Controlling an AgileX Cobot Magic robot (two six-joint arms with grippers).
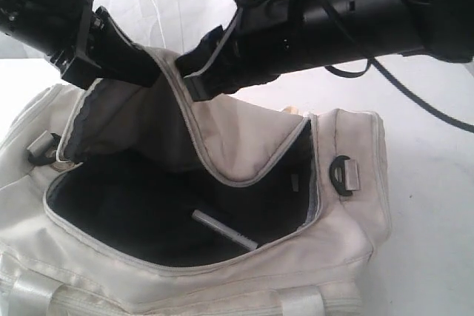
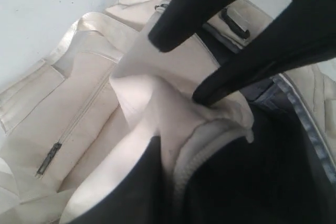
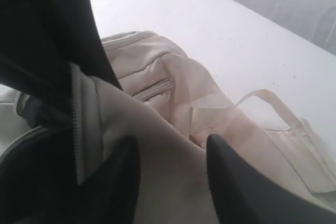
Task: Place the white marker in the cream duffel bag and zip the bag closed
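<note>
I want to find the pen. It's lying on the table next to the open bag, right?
Not quite. The pen lies inside the open bag, not next to it. The exterior view shows it through the unzipped top.

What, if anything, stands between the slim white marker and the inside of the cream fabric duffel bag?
Nothing visible: the slim white marker already lies on the dark lining inside the open cream fabric duffel bag. The left gripper holds the top flap lifted above the opening.
</note>
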